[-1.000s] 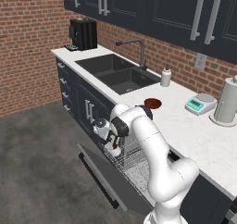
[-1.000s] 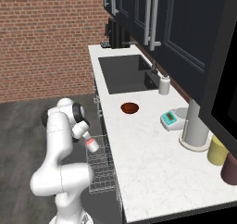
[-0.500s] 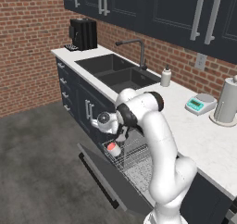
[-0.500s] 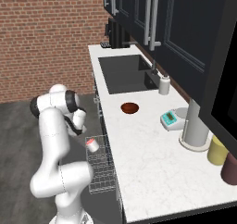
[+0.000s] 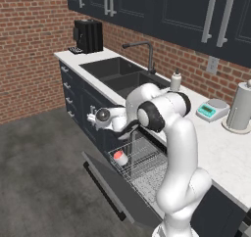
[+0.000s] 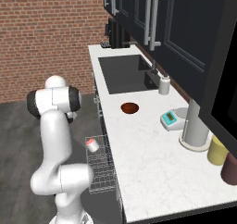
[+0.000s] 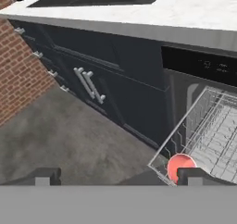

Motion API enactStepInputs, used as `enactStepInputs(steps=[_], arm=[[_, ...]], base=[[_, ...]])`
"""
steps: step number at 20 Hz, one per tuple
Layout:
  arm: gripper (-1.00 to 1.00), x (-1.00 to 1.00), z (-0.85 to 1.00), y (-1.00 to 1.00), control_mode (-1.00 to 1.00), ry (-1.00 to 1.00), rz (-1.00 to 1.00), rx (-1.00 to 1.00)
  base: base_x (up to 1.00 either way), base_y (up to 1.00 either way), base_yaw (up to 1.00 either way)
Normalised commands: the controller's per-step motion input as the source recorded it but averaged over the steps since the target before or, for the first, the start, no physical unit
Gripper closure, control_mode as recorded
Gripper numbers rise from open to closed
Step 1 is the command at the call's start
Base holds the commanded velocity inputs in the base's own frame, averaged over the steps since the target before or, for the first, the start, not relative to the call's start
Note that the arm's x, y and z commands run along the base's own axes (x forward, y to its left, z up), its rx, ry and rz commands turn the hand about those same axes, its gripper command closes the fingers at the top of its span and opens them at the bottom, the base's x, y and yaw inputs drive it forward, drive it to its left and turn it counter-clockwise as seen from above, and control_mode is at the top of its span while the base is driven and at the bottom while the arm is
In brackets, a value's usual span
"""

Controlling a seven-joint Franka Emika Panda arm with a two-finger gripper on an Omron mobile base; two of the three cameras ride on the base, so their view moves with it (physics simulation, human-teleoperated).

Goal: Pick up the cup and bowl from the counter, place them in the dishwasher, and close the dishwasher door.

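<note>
The end effector [image 5: 92,117] hangs out over the floor in front of the dark cabinets [image 5: 81,101], jaws spread wide and nothing between them. Its two dark fingertips [image 7: 42,176] stand well apart at the bottom of the hand view.

Below the end effector and off toward the arm's base sits the cup [image 5: 120,157]: short, white-grey outside, pink-red inside, no handle. It is lying tilted in the far corner of the silver wire rack [image 5: 142,157], its red mouth turned up and outward. In the hand view the cup's red inside [image 7: 180,166] shows just beside one fingertip, at the rack's corner.

The rack is pulled out of the dishwasher [image 7: 203,68], and the dishwasher door [image 5: 115,192] lies dropped flat, dark grey-black, under the rack and farther from the end effector than the cup.

Up on the tabletop [image 6: 139,144], the bowl [image 6: 129,108] sits upright, small, shallow, glossy reddish-brown. It is well apart from the end effector, higher and on the far side of the arm, between the sink [image 6: 122,72] and a teal kitchen scale [image 6: 170,120].
</note>
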Motion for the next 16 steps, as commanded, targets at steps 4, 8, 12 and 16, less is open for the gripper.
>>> enactStepInputs(steps=[4, 8, 12, 16], arm=[[-1.00, 0.00, 1.00, 0.11, -1.00, -0.22, 0.00, -0.05], [-1.00, 0.00, 1.00, 0.00, -1.00, -0.21, 0.00, -0.05], [-1.00, 0.00, 1.00, -0.18, -1.00, -0.14, 0.00, 0.00], [-1.00, -0.06, 0.99, -0.87, -1.00, -0.03, -0.01, 0.01]], base=[[0.00, 0.00, 0.00], [0.00, 0.00, 0.00], [0.00, 0.00, 0.00], [0.00, 0.00, 0.00]])
